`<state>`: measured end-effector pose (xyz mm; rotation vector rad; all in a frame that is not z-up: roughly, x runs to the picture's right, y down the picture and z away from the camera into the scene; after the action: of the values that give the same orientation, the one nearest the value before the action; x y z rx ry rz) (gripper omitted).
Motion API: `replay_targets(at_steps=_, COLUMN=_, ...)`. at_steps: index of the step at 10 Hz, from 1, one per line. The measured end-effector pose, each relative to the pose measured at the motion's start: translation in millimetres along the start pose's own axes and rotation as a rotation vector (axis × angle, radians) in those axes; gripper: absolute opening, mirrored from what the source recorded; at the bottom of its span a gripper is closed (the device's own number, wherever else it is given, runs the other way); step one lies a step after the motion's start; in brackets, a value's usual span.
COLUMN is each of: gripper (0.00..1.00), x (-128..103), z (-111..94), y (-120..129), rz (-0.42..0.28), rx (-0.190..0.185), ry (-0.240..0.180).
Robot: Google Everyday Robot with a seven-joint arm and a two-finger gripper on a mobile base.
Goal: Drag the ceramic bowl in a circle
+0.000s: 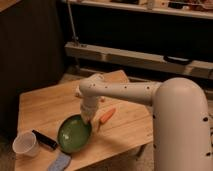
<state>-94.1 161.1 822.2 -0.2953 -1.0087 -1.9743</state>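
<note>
One low wooden table [45, 107] fills the lower left of the frame, and I count six loose things on it, one a white bottle mostly hidden behind the arm.

There is one ceramic bowl [72, 135], wide, shallow and glossy green. It sits near the table's front edge, a little left of the frame's centre and toward the bottom.

To the bowl's left, at the lower left corner of the table, stands one small white cup [25, 144], upright and apart from the bowl. Between cup and bowl lies one flat black oblong thing [45, 140]. I can't make out what it is.

Below the bowl, at the very bottom edge of the frame, one pale blue cloth or sponge [60, 162] pokes over the table's front. To the bowl's upper right lies one orange, carrot-shaped item [106, 116], set at a slant, just beside the bowl.

There is one white arm [125, 91]. It reaches leftward from the robot's big rounded body [182, 130] on the right, then bends down at the wrist.

The one gripper [89, 119] points down at the bowl's upper right rim, between the bowl and the orange item. Its fingers are pinched narrow on that rim.

Behind the table, a metal shelf rack [135, 55] crosses the upper part of the frame.
</note>
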Motion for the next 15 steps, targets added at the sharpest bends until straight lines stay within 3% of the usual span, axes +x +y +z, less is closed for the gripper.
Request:
replay_targets(at_steps=2, gripper=0.0, x=-3.3, z=-9.6, y=33.1, rz=0.063, rx=-0.04, ry=0.002)
replay_targets(at_steps=5, gripper=0.0, x=-29.3, z=-27.4, y=90.4, rz=0.164, rx=-0.112, ry=-0.009)
replay_targets(at_steps=8, gripper=0.0, x=-78.0, z=-40.5, y=118.8, rz=0.22, rx=-0.157, ry=-0.028)
replay_targets(at_steps=9, gripper=0.0, x=-103.8, z=-42.0, y=122.8, rz=0.223, rx=-0.168, ry=-0.044)
replay_targets(at_steps=13, gripper=0.0, x=-157.8, z=-19.6, y=80.0, rz=0.174, rx=-0.125, ry=-0.086)
replay_targets(at_steps=15, gripper=0.0, x=-160.3, z=-6.9, y=50.9, rz=0.124, rx=-0.093, ry=-0.095)
